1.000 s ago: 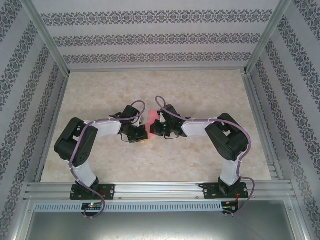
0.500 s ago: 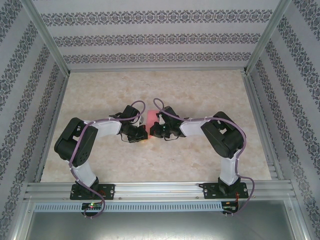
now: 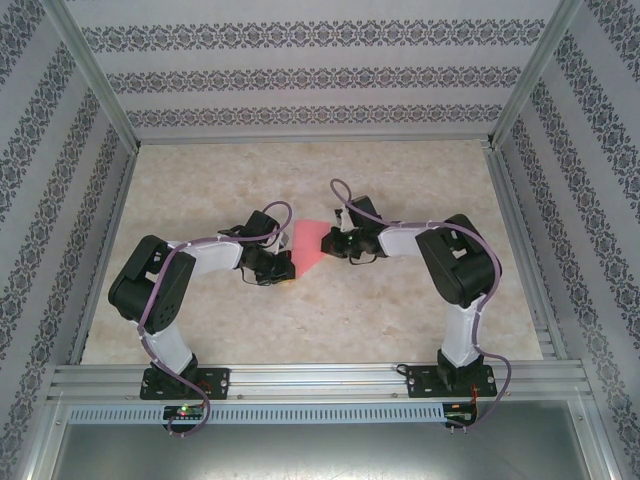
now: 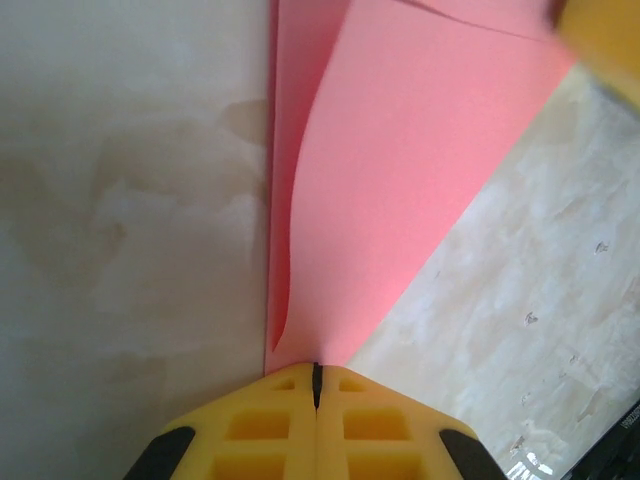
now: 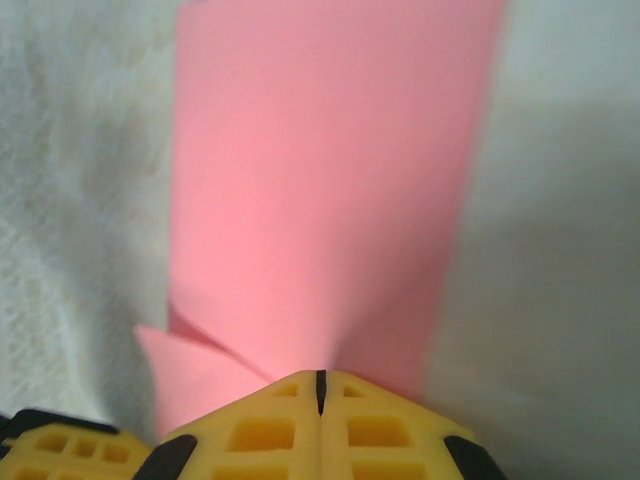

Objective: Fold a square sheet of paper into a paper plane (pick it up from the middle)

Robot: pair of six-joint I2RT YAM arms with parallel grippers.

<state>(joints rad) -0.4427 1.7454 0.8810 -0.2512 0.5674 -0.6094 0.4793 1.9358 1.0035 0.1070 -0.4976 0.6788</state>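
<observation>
The salmon-pink square sheet of paper (image 3: 312, 243) is stretched between my two grippers above the middle of the table and looks roughly triangular from above. My left gripper (image 3: 287, 268) is shut on its near-left tip. In the left wrist view the yellow jaws (image 4: 316, 372) meet, and the paper (image 4: 400, 170) fans out from them with one layer curling over another. My right gripper (image 3: 335, 243) is shut on the paper's right side. Its closed jaws (image 5: 320, 378) pinch the sheet (image 5: 320, 180), and a small folded flap (image 5: 190, 375) sticks out to the left.
The marble-patterned table top (image 3: 400, 320) lies inside patterned walls (image 3: 310, 70). A metal rail (image 3: 320, 380) carrying both arm bases runs along the near edge. Metal frame posts (image 3: 95, 80) stand at the corners. The other arm's yellow finger (image 4: 600, 40) is blurred at the top right.
My right gripper has drawn back to the right and a little farther away, and the paper between the grippers now spreads wider. The left arm has stayed put.
</observation>
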